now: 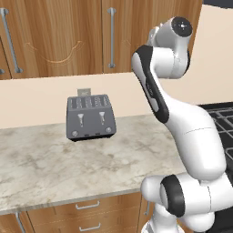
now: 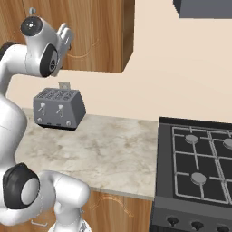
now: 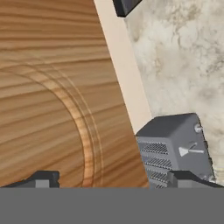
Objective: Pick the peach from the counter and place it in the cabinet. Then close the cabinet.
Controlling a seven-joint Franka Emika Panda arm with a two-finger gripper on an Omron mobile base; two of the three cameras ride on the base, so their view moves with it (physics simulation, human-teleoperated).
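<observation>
My gripper is open, its two fingertips set wide apart with nothing between them. It faces the brown wood-grain cabinet door from close up, with the curved groove running between the tips. The hand sits high against that door, above the toaster. The cabinet doors look shut, and a long silver handle runs down one of them. The peach is out of view. The marbled counter lies below.
A grey toaster stands at the back of the counter against the beige wall. A black stove adjoins the counter on the right, with a dark hood above it. Drawers sit under the counter edge.
</observation>
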